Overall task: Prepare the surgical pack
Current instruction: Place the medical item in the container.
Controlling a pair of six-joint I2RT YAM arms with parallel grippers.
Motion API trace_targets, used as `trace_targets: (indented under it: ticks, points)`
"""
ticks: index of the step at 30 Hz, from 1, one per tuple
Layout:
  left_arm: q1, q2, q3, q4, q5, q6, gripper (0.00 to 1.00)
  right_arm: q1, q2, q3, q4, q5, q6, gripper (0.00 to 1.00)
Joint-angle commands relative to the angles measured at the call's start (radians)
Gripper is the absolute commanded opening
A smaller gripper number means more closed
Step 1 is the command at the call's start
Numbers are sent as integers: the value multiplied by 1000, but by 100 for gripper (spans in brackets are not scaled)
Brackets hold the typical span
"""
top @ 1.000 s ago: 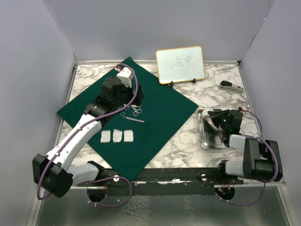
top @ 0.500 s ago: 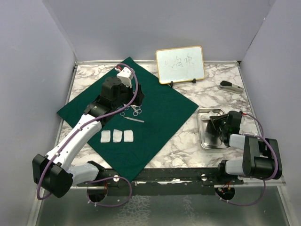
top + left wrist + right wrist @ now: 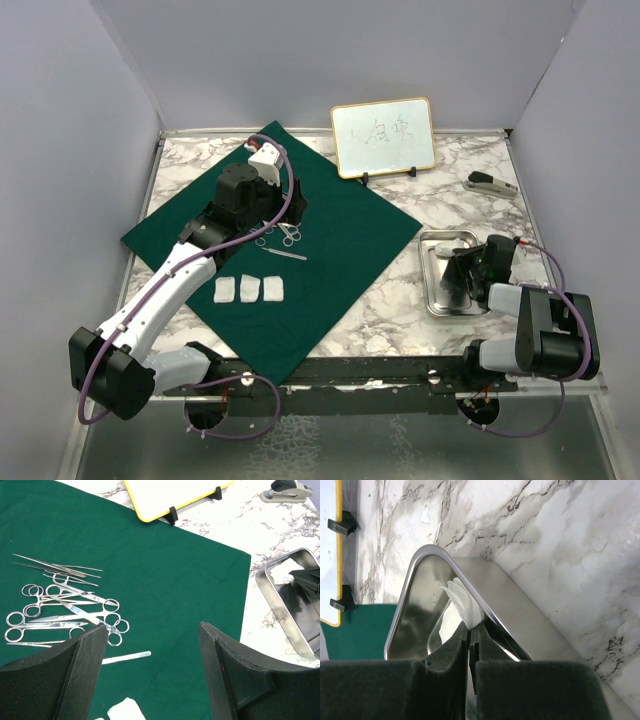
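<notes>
The green cloth (image 3: 330,240) lies spread as a diamond over the left and middle of the marble tabletop (image 3: 395,300). The instruments (image 3: 280,237) sit in a loose heap near its centre: ring-handled scissors and clamps, with thin forceps alongside. One slim tool lies apart, just nearer the arms. Three gauze squares (image 3: 250,289) form a row on the cloth, closer to the near edge. The left hand (image 3: 150,630) hangs over the cloth beside the heap, its fingers spread wide with nothing between them. The steel tray (image 3: 433,300) rests on bare marble, just off the cloth's right corner. The right hand (image 3: 471,630) reaches into it, fingers pressed together and pinching a white gauze piece (image 3: 462,605). The fabric bunches up from the fingertips against the tray's inner wall, close under the rim. Whether more gauze lies in the tray cannot be told, because the hand covers much of its floor. At the back stands a gold-framed whiteboard (image 3: 383,137) just past the cloth's far edge, and a stapler (image 3: 490,183) lies at the far right.
</notes>
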Motion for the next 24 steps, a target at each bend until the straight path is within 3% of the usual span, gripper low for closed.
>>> trace_targets:
  ticks: [1, 7, 16, 20, 24]
  points:
    - [3, -8, -9, 26, 31, 6, 75, -7, 21, 24, 14, 65, -27, 1]
    - [3, -8, -11, 26, 31, 7, 75, -7, 40, 40, 13, 54, -37, 4]
    - [3, -11, -11, 26, 37, 7, 75, -7, -93, 65, -148, 48, -72, 39]
    - [3, -15, -11, 26, 38, 6, 75, -7, -134, 101, -249, 33, -76, 49]
    - [3, -18, -11, 26, 35, 8, 75, -7, -192, 137, -386, 16, -70, 53]
